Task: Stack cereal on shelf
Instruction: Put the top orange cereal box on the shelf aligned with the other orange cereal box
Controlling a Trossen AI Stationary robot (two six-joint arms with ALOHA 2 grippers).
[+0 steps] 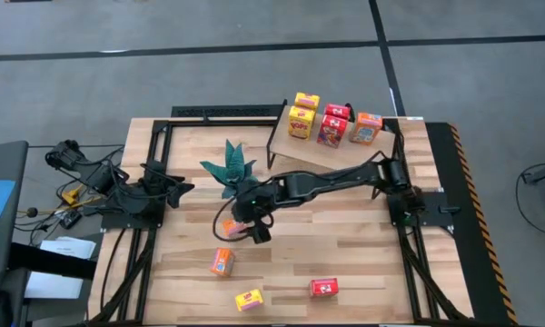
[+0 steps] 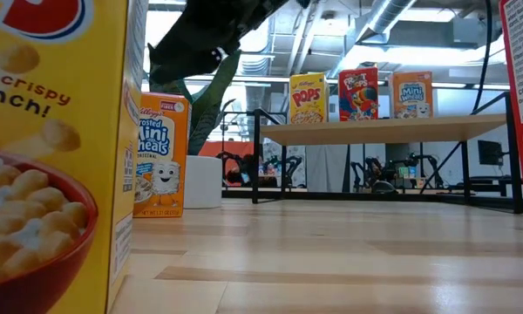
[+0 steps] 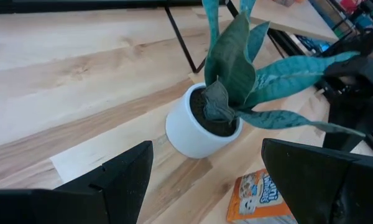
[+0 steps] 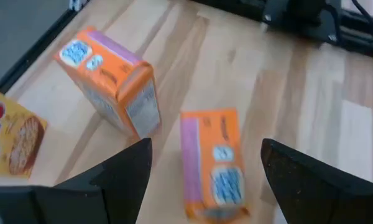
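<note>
The shelf (image 1: 331, 145) stands at the table's far right and carries several cereal boxes, yellow (image 1: 302, 121), red (image 1: 332, 130) and orange (image 1: 366, 127). On the tabletop an orange box (image 4: 214, 165) stands upright. My right gripper (image 4: 206, 149) hovers open above it, one finger on either side, near the table's middle (image 1: 252, 227). A second orange box (image 1: 222, 262), a yellow one (image 1: 249, 300) and a red one (image 1: 323, 288) sit nearer the front edge. My left gripper (image 1: 177, 189) waits open at the left, facing the plant.
A teal spiky plant in a white pot (image 3: 199, 127) stands just beyond my right gripper, toward the far edge (image 1: 229, 168). Black frame rails (image 1: 150, 227) run along both table sides. Bare wood lies between the shelf and the loose boxes.
</note>
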